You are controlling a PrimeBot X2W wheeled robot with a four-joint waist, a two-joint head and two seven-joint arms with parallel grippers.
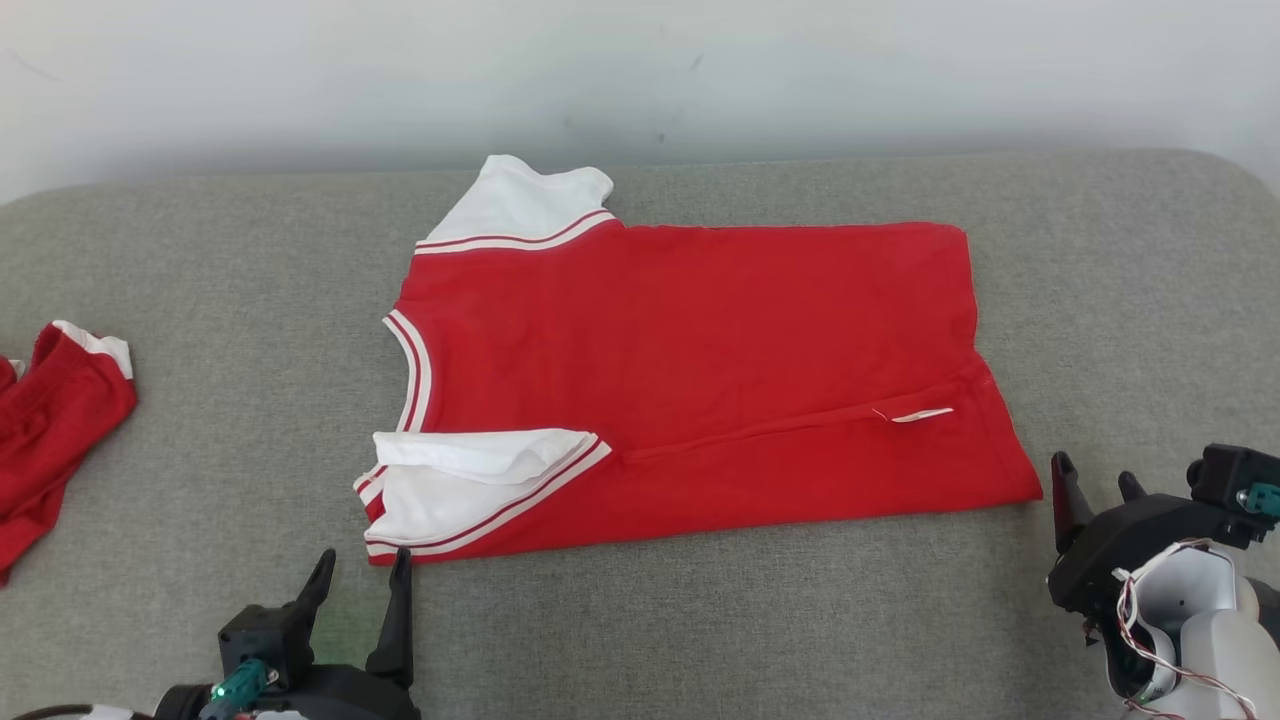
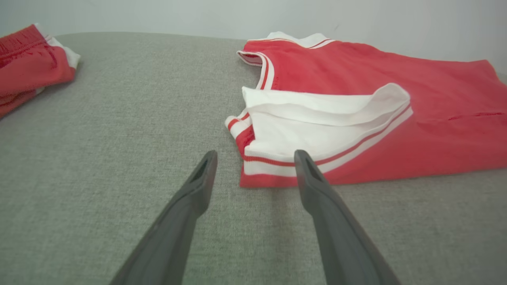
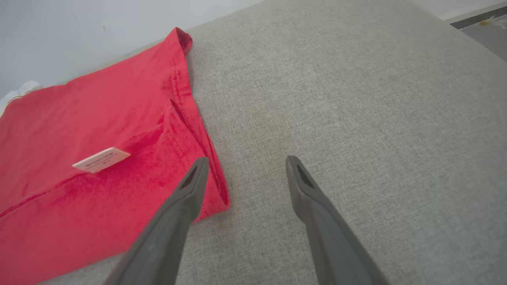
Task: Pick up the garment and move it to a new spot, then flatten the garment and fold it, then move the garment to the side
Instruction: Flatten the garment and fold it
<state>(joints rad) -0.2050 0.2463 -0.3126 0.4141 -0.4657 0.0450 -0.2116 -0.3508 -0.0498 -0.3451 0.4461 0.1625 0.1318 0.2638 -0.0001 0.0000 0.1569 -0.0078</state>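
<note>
My left gripper (image 1: 363,560) stands spread and empty just short of the white sleeve (image 1: 470,480). My right gripper (image 1: 1095,472), likewise parted and holding nothing, sits beside the near hem corner (image 1: 1015,485). Between them the red shirt (image 1: 700,340) lies flat on the grey cushion (image 1: 700,620), its near long edge folded over. I judge the cloth light and limp, best pinched at both near corners together.
</note>
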